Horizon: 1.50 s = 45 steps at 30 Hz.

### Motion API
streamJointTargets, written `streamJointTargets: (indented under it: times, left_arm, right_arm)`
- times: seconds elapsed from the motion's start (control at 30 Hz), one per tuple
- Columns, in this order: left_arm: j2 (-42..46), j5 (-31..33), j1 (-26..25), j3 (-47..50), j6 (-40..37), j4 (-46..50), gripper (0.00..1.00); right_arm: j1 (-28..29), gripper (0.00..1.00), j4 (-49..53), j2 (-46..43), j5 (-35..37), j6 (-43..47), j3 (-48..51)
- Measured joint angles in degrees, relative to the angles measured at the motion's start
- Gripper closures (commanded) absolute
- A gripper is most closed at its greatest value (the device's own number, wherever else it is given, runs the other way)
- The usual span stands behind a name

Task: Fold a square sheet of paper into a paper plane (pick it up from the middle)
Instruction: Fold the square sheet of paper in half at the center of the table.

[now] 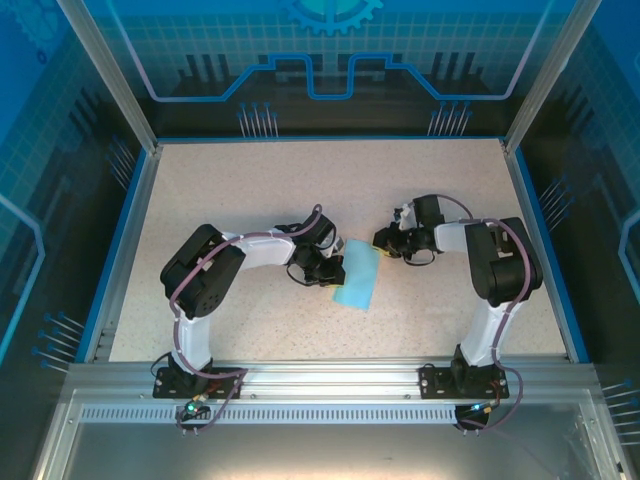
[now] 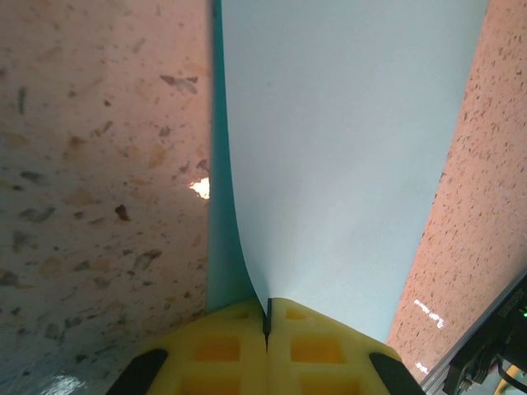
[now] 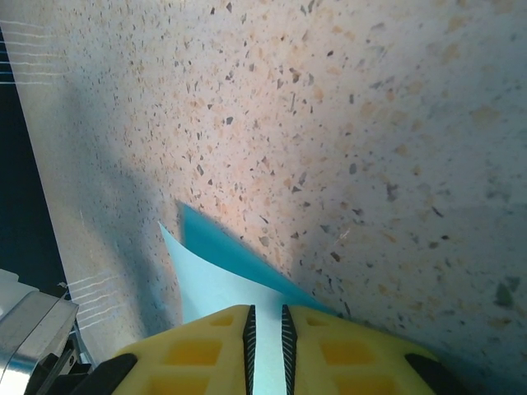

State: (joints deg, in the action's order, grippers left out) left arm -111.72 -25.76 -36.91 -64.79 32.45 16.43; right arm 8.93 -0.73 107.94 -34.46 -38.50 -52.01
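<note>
Obs., standing at the bench. The square sheet of paper (image 1: 360, 278) lies on the speckled table (image 1: 250, 190) between the two grippers. From above it looks narrower than a square, a slanted strip, so I take it to be partway into a fold. It is not yet a plane.

Left gripper (image 2: 266, 319): yellow fingers (image 2: 218, 350) are fully closed, with one edge of the sheet caught in the seam between them. The paper runs straight out ahead of the fingertips and curves up off the table. A darker blue band shows beside the hand on one side, either shadow or a lower layer. Judgement: this pinch holds the edge in place while the other hand works the crease.

Right gripper (image 3: 266, 321): the fingers stand a narrow slot apart and light-blue paper shows in that slot. A pointed corner of the sheet sticks out just ahead of the tips and is raised, with shade under it. The pads are not gripping the paper, only straddling it.

Judgement: only the left hand holds the sheet, while the right moves along the edge to crease it. A slip of that hold would skew the fold.
</note>
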Motion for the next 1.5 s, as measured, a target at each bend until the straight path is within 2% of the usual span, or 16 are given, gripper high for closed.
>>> streamJointTargets:
  times: [0.13,0.23,0.37,0.7,0.87,1.0,1.2,1.5]
  left_arm:
    - [0.00,-0.02,0.00,0.00,0.13,0.00,1.00]
    - [0.00,0.00,0.00,0.00,0.15,0.00,1.00]
    - [0.00,0.00,0.00,0.00,0.15,0.00,1.00]
    - [0.00,0.00,0.00,0.00,0.17,0.00,1.00]
    - [0.00,0.00,0.00,0.00,0.17,0.00,1.00]
    - [0.00,0.00,0.00,0.00,0.17,0.00,1.00]
    - [0.00,0.00,0.00,-0.11,0.17,0.07,1.00]
    - [0.00,0.00,0.00,-0.11,0.17,0.24,1.00]
  right_arm:
    - [-0.09,0.79,2.93,-2.93,1.09,0.85,0.31]
    - [0.31,0.78,4.66,-8.37,0.98,1.57,0.94]
    - [3.06,0.78,4.52,-14.25,1.01,2.10,2.97]
    - [8.44,0.78,2.14,-12.87,1.57,-0.55,13.64]
    - [8.31,0.77,1.81,-12.81,1.92,-0.55,14.36]
    - [8.79,0.76,3.32,-16.31,2.56,-0.50,14.80]
    - [13.68,0.76,2.49,-22.10,2.54,-1.44,17.05]
    - [15.15,0.76,0.37,-20.33,2.75,-3.54,22.38]
